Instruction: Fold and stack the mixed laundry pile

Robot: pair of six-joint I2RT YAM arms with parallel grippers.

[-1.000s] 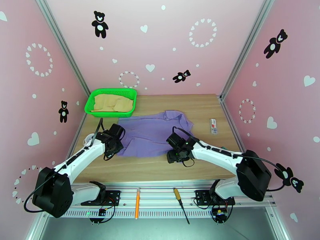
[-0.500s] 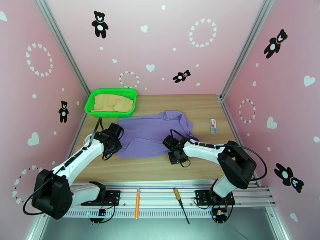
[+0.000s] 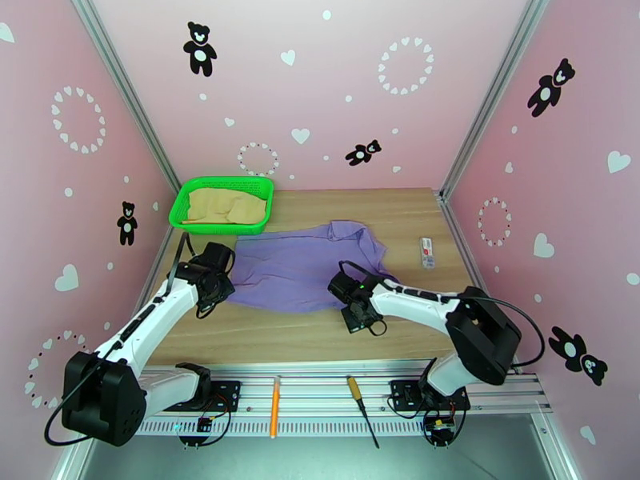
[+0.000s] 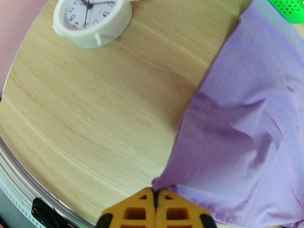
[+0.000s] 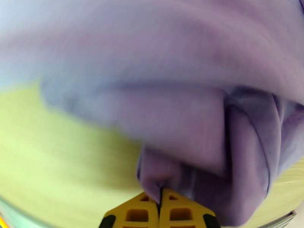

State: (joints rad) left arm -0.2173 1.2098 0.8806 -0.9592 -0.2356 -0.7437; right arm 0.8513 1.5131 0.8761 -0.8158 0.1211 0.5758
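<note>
Both pinched fully closed on the shirt's [image 3: 308,262] near edge: left gripper [image 4: 155,197] on its left corner, right gripper [image 5: 160,198] on the right corner with cloth bunched between the fingers. Shirt lies spread mid-table, tan garment [image 3: 226,206] sits in the basket [image 3: 216,228] at far left. Reads as the start of the first fold; next move needs both corners lifted together and carried away from the arms, tension kept even.

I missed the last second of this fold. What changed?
The right gripper closed on the shirt at its near right hem as its arm swung left. The left gripper, already shut on the near left corner, drew it slightly left. The tan garment in the basket stayed put.
</note>
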